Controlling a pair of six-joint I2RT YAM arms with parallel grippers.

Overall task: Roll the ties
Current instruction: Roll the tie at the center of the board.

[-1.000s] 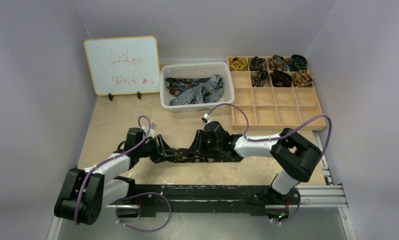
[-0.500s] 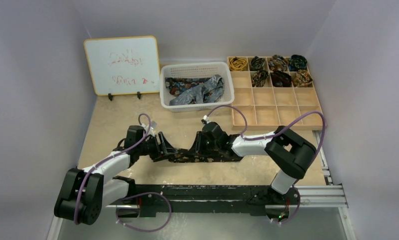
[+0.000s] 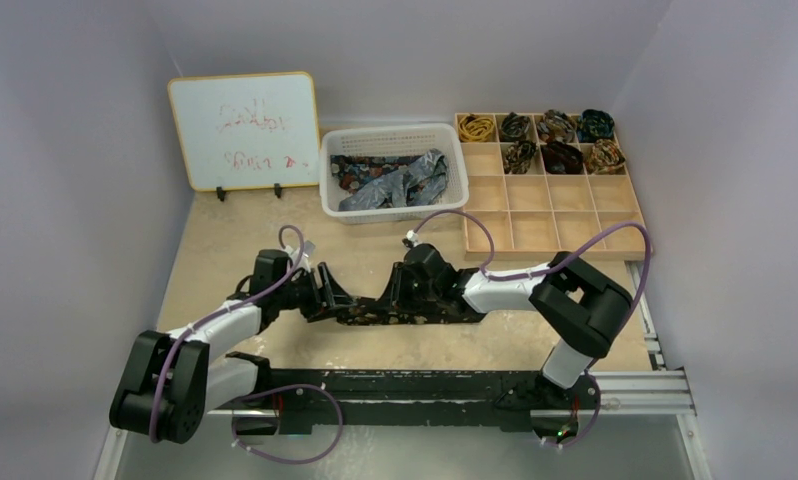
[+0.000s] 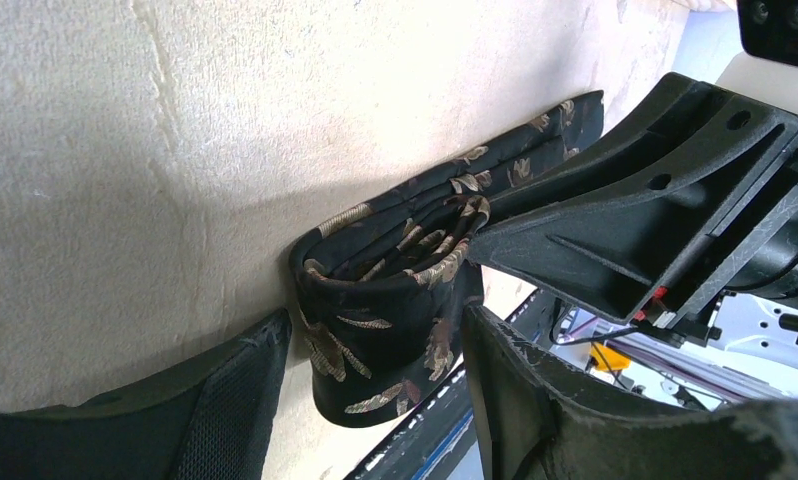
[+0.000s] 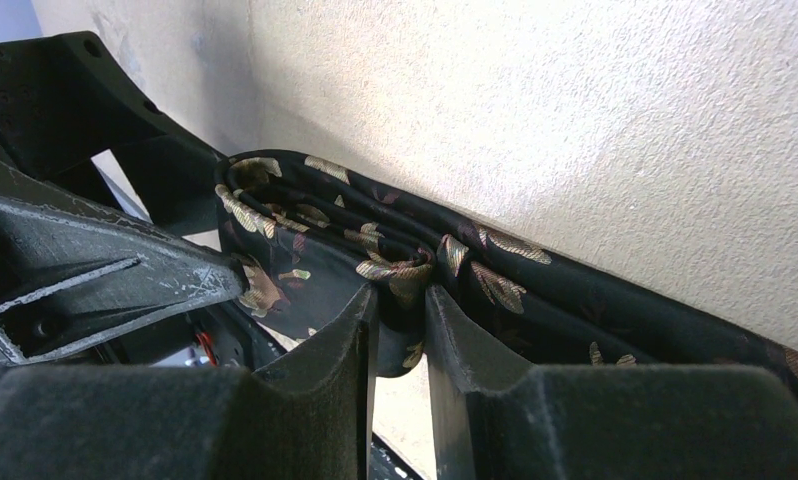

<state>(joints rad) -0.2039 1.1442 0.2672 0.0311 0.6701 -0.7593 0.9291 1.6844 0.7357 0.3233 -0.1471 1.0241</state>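
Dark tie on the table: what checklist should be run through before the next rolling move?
1. Right hand pinches the dark tie: ok.
2. Left hand straddles the folded end: ok.
3. Left hand grip firm: cannot tell.
4. Roll tight: not ok, the loop is loose with gaps.
5. Tie's tail lies straight on the table: ok.
6. Empty compartments in the wooden tray: ok.

The whiteboard (image 3: 243,130) in the upper left of the top view carries two lines of red handwriting, too faint to read.
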